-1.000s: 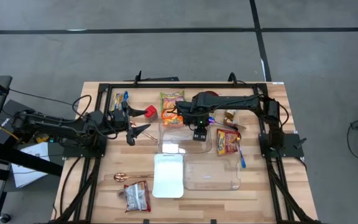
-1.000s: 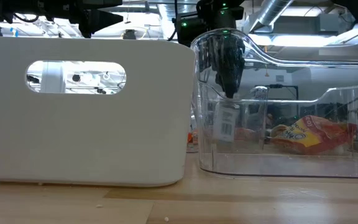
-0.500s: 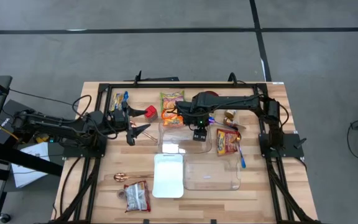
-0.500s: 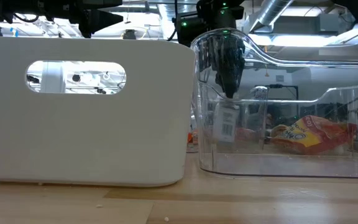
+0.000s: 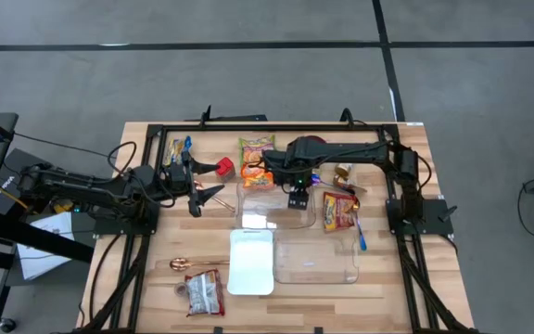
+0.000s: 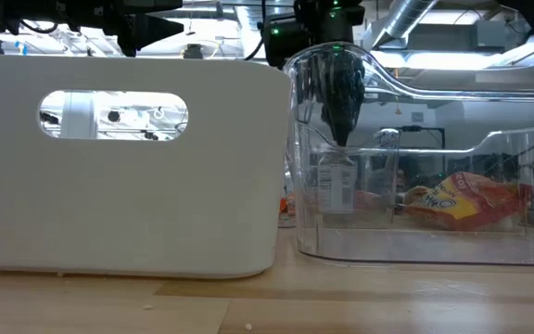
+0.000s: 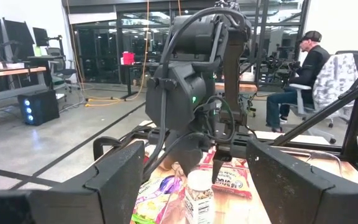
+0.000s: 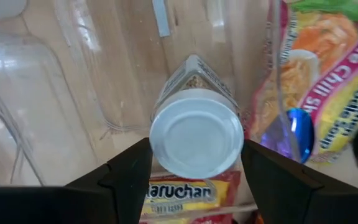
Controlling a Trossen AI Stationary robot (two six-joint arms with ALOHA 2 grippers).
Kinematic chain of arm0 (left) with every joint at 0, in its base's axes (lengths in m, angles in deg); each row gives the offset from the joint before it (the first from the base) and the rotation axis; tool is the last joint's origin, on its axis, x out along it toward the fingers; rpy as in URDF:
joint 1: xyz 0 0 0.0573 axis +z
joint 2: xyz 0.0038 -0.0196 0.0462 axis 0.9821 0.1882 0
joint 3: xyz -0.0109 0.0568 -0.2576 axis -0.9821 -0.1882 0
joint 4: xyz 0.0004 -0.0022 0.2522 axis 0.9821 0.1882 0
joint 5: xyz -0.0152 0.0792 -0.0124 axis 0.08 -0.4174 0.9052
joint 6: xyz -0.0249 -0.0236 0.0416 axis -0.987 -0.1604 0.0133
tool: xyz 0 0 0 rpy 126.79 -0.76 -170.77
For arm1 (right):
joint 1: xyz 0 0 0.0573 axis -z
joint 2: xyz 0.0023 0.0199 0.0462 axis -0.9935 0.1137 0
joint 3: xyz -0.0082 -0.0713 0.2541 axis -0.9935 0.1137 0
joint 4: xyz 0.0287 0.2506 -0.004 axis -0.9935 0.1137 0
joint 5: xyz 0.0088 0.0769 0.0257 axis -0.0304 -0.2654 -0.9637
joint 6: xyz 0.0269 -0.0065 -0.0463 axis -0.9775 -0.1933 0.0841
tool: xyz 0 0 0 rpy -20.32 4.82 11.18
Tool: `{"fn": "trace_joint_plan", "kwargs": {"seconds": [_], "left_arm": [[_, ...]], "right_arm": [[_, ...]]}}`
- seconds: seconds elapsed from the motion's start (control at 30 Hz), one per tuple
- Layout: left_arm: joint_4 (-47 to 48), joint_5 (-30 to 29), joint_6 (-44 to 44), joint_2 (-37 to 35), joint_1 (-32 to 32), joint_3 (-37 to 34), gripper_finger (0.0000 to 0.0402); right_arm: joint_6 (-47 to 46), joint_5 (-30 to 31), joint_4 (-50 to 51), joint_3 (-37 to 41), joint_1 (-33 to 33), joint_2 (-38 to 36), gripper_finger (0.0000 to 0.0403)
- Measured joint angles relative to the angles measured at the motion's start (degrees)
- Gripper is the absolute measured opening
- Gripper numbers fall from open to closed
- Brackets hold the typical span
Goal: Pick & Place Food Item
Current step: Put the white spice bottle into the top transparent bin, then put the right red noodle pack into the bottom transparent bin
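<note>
Meanwhile right gripper (image 8: 194, 165) fingers straddle, unclamped, a white-capped jar (image 8: 196, 142) beside noodle packets (image 8: 328, 74); left spread wide.

A white-capped jar (image 8: 196, 142) stands in a clear bin (image 5: 315, 255), beside a white bin (image 5: 251, 263), on a pale wooden counter (image 5: 146, 269).

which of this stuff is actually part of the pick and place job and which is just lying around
In the job: white-lidded jar; right gripper, open around its lid; clear bin.
Lying about: orange noodle packet; red packet; copper spoon; white bin. Left gripper waits, open, at the table's left.
</note>
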Motion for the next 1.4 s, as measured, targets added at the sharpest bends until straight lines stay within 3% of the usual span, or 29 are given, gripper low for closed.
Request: {"fn": "trace_joint_plan", "kwargs": {"seconds": [0.47, 0.73, 0.97, 1.17, 1.4], "left_arm": [[1.11, 0.15, -0.01, 0.0, -0.02, 0.02, 0.0273], [1.76, 0.13, -0.01, 0.0, -0.02, 0.02, 0.0273], [4.15, 3.41, 0.01, 0.0, -0.06, 0.02, 0.0273], [6.03, 6.79, 1.17, 0.28, -0.09, 0.02, 0.0273], [5.94, 6.92, 2.9, 2.94, -0.09, 0.04, 0.0273]], "right_arm": [[-0.11, 3.25, 5.26, -9.63, -1.24, 0.0, 0.024], [0.75, 17.57, 11.21, -12.53, -1.12, -2.79, 0.024], [-3.56, 19.27, 11.39, -11.75, -1.68, -9.61, 0.024], [-9.0, 21.09, 4.29, -3.37, -6.53, -20.07, 0.024], [-11.42, 26.01, -12.77, 15.49, -12.34, -34.4, 0.024]]}}
